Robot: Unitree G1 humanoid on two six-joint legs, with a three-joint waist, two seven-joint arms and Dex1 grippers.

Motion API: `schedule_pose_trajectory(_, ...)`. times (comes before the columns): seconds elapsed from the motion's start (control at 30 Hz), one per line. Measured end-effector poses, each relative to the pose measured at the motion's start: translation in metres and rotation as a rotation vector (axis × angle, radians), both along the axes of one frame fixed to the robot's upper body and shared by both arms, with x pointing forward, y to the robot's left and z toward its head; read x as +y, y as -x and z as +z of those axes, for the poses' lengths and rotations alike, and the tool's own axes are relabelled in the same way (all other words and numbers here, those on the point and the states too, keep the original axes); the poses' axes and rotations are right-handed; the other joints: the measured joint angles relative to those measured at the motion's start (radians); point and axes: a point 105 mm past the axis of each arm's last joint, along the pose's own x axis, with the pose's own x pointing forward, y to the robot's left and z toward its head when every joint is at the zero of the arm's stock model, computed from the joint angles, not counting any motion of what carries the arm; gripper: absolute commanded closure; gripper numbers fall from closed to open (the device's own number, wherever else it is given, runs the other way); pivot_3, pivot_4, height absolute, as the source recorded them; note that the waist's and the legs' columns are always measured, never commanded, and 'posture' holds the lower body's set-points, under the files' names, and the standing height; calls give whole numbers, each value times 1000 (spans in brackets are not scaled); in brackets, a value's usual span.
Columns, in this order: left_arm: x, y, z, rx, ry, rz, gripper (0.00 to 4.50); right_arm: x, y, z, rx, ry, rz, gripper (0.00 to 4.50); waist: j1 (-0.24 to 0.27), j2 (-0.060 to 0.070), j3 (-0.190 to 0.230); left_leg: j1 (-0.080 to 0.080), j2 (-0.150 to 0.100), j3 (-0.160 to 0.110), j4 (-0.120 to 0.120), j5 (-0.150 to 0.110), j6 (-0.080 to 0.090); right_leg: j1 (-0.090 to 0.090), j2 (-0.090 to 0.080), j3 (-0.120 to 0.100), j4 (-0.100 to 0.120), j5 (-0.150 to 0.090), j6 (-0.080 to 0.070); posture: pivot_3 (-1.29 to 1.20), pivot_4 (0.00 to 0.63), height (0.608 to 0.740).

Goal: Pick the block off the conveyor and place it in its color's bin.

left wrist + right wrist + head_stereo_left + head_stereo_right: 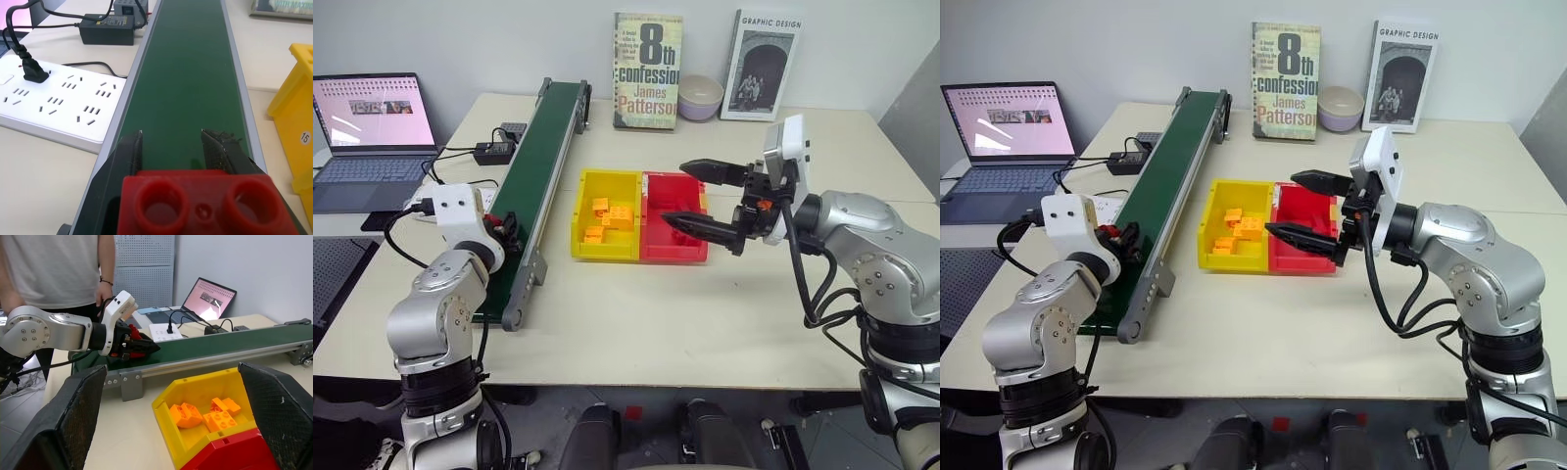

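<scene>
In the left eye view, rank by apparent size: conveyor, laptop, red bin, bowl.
1. The conveyor.
2. The laptop, cut off by the picture's edge.
3. The red bin, partly hidden by the right gripper.
4. The bowl.

We see a pale wall [489,39] across the frame's top, w/ a beige table [705,313] filling the middle. Upper left, we note a lower grey desk [333,223]; a perforated grey panel stands below.

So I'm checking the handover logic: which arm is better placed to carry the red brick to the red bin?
Left. The left gripper is already shut on the red brick over the conveyor. The right gripper hangs open above the red bin, holding nothing.
</scene>
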Motion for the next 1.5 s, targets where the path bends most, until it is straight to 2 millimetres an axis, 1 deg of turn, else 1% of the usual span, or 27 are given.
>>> schedule_pose_trajectory(0.1,-1,0,2,-4,-11,-10,2968,-1,1,-1,0,8,6,0,0,0,0,0,0,0,0,0,0,0,0,0,0,0,0,0,150,740)
schedule_pose_trajectory(0.2,-5,-9,12,-8,-37,-77,2968,-5,5,-10,13,41,-1,0,5,0,0,0,0,0,0,0,0,0,0,-1,0,-2,-1,0,150,740)
schedule_pose_trajectory(0.27,-19,-21,28,-41,-53,-174,2968,-7,7,-13,8,57,-15,0,9,0,0,-1,-1,-1,0,0,0,0,0,-1,0,-3,-1,0,150,740)
schedule_pose_trajectory(0.33,-37,-29,45,-83,-69,-278,2968,-7,8,-11,-16,66,-34,0,8,0,0,0,-1,1,0,0,0,0,0,0,-1,-3,-1,0,150,740)
schedule_pose_trajectory(0.4,-60,-40,53,-89,-85,-409,2968,-12,4,-10,-41,67,-103,0,9,0,0,-1,-1,0,0,0,0,0,0,-1,-1,-3,-1,0,150,740)
schedule_pose_trajectory(0.43,-74,-46,56,-87,-94,-489,2968,-17,1,-8,-56,61,-156,0,12,0,0,-1,-1,0,0,0,0,0,0,-1,-1,-3,-1,0,150,740)
schedule_pose_trajectory(0.5,-114,-59,66,-100,-132,-679,2968,-30,-1,-7,-95,61,-285,0,26,-1,0,-4,-2,-1,0,0,0,-2,1,-2,-1,-3,-1,0,150,740)
schedule_pose_trajectory(0.53,-145,-64,74,-119,-179,-826,2968,-37,0,-8,-105,59,-365,0,30,-1,0,-5,-2,-1,0,0,0,-2,1,-2,-2,-3,-1,0,150,740)
schedule_pose_trajectory(0.6,-177,-63,79,-142,-232,-976,2968,-42,3,-12,-107,62,-423,0,26,-1,0,-6,-2,1,0,-1,2,-3,0,0,-3,-3,0,0,150,740)
schedule_pose_trajectory(0.67,-201,-61,76,-147,-272,-1102,2968,-47,5,-21,-90,73,-481,0,19,0,0,-6,-1,3,0,-2,4,-4,0,0,-4,-3,0,0,150,740)
schedule_pose_trajectory(0.7,-206,-61,72,-142,-288,-1138,2968,-48,6,-23,-81,76,-497,0,7,0,1,-6,0,5,0,-2,4,-5,0,2,-3,-3,0,0,150,740)
schedule_pose_trajectory(0.73,-216,-64,64,-129,-317,-1184,2968,-51,7,-27,-67,65,-535,0,6,0,1,-6,0,3,0,-2,4,-5,1,1,-2,-3,0,0,150,740)
schedule_pose_trajectory(0.83,-237,-63,43,-92,-368,-1296,2968,-47,13,-39,-13,47,-566,0,1,1,1,-7,1,2,0,-2,4,-7,2,0,0,-5,0,0,150,740)
schedule_pose_trajectory(0.9,-243,-64,31,-65,-413,-1334,2968,-48,15,-41,-9,46,-594,0,0,1,1,-8,1,1,0,-2,4,-8,4,0,0,-5,1,0,150,740)
schedule_pose_trajectory(0.93,-242,-65,28,-58,-427,-1341,2408,-47,16,-40,-8,44,-599,0,-2,1,1,-8,1,1,0,-2,4,-8,3,0,0,-7,4,0,150,740)
schedule_pose_trajectory(1.0,-239,-67,25,-50,-442,-1342,2128,-47,18,-39,-14,37,-608,0,-3,1,1,-8,1,1,0,-2,4,-8,3,0,0,-7,5,0,150,740)
schedule_pose_trajectory(1.17,-233,-72,22,-45,-452,-1339,1090,-45,21,-38,1,26,-617,0,1,1,1,-11,-1,0,1,-2,4,-9,2,-1,0,-7,5,0,150,740)
schedule_pose_trajectory(1.2,-232,-73,22,-42,-451,-1335,979,-45,21,-37,6,27,-616,0,1,1,1,-12,-1,0,1,-2,4,-9,2,-1,0,-7,5,0,150,740)
schedule_pose_trajectory(1.27,-230,-75,24,-44,-447,-1329,578,-44,21,-32,-3,16,-610,0,1,1,1,-13,-1,0,2,-2,5,-11,1,0,0,-5,4,0,150,740)
schedule_pose_trajectory(1.33,-230,-76,31,-61,-447,-1326,183,-44,20,-29,-15,13,-610,0,1,1,1,-13,-1,0,2,-2,5,-11,2,-1,0,-5,4,0,150,740)
schedule_pose_trajectory(1.37,-229,-77,36,-73,-445,-1324,76,-44,20,-29,-10,14,-607,0,1,1,1,-13,-1,-1,2,-2,5,-11,2,-1,0,-5,4,0,150,740)
schedule_pose_trajectory(1.4,-228,-78,38,-79,-444,-1321,76,-44,19,-30,-6,15,-602,0,1,1,1,-13,-1,0,2,-2,5,-11,2,-1,0,-6,4,0,150,740)
schedule_pose_trajectory(1.5,-213,-81,48,-92,-451,-1291,76,-46,15,-29,0,34,-586,0,-5,1,1,-13,-1,1,1,-2,5,-13,2,0,1,-5,4,0,150,740)
